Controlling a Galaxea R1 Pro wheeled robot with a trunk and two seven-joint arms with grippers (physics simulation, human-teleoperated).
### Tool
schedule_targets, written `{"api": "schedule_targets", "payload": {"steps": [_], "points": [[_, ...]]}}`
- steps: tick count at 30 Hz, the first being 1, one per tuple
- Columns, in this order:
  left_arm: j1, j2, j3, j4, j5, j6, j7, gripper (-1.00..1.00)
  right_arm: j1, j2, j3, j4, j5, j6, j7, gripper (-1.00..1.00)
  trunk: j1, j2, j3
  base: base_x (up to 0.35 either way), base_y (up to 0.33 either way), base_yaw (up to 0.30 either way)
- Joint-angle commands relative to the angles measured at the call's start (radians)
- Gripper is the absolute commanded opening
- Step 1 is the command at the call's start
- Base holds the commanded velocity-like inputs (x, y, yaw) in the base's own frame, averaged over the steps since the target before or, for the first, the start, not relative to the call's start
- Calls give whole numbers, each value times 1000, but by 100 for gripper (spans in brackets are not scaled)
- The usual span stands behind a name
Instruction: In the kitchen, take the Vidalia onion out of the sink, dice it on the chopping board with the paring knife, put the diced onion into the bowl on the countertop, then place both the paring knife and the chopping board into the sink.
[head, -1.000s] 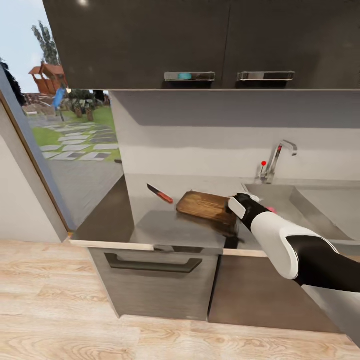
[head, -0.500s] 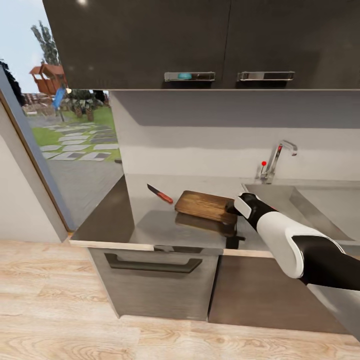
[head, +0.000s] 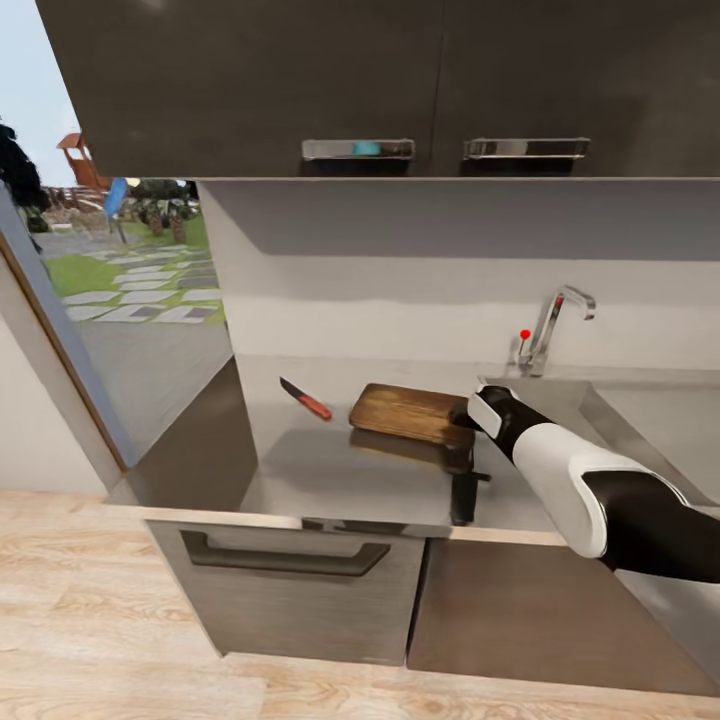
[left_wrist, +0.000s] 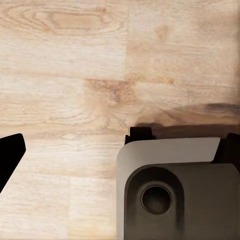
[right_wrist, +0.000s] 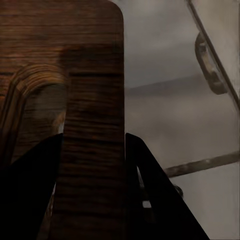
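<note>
The brown chopping board (head: 408, 410) hangs just above the dark glossy countertop (head: 320, 470), its reflection showing beneath it. My right gripper (head: 463, 414) is shut on the board's right end, beside the sink (head: 560, 392). In the right wrist view, the wooden chopping board (right_wrist: 90, 100) runs between the two dark fingers (right_wrist: 150, 190) of the right gripper (right_wrist: 93, 142). The red-handled paring knife (head: 305, 399) lies on the countertop left of the board. The Vidalia onion and the bowl are out of view. A dark finger (left_wrist: 7, 160) shows over the wooden floor in the left wrist view.
A chrome tap (head: 552, 320) and a red knob (head: 524, 334) stand behind the sink. Dark wall cabinets (head: 400, 80) hang over the counter. An oven door handle (head: 285, 560) sits under the counter edge. A window (head: 120, 260) opens at the left.
The board's right end has risen off the counter in my right gripper. The whole view has since shifted a little, so the camera moved.
</note>
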Motion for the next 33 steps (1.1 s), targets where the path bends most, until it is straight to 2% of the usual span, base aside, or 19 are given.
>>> {"api": "schedule_targets", "payload": {"steps": [1, 5, 11, 15, 17, 22, 33], "points": [[0, 0, 1, -1, 0, -1, 0, 100, 0, 0, 8, -2, -6, 5, 4, -100, 0, -1, -1, 29, -30, 0], [0, 0, 1, -1, 0, -1, 0, 100, -1, 0, 57, -2, -6, 5, 62, -100, 0, -1, -1, 12, -12, 0], [0, 0, 1, -1, 0, -1, 0, 100, -1, 0, 109, -2, -6, 28, 93, -100, 0, -1, -1, 2, -2, 0], [0, 0, 1, -1, -2, -1, 0, 100, 0, -1, 113, -2, -4, 49, 171, -100, 0, -1, -1, 0, -4, 0], [0, 0, 1, -1, -2, -1, 0, 100, -1, -1, 113, -2, 1, 53, 188, -100, 0, -1, -1, 0, -65, 0], [0, 0, 1, -1, -3, -1, 0, 100, 0, -1, 114, -1, 26, 56, 201, -100, 0, -1, -1, 0, -163, 0], [0, 0, 1, -1, -5, -1, 0, 100, 0, -2, 114, 0, 32, 56, 202, -100, 0, -1, -1, 0, -73, 0]]}}
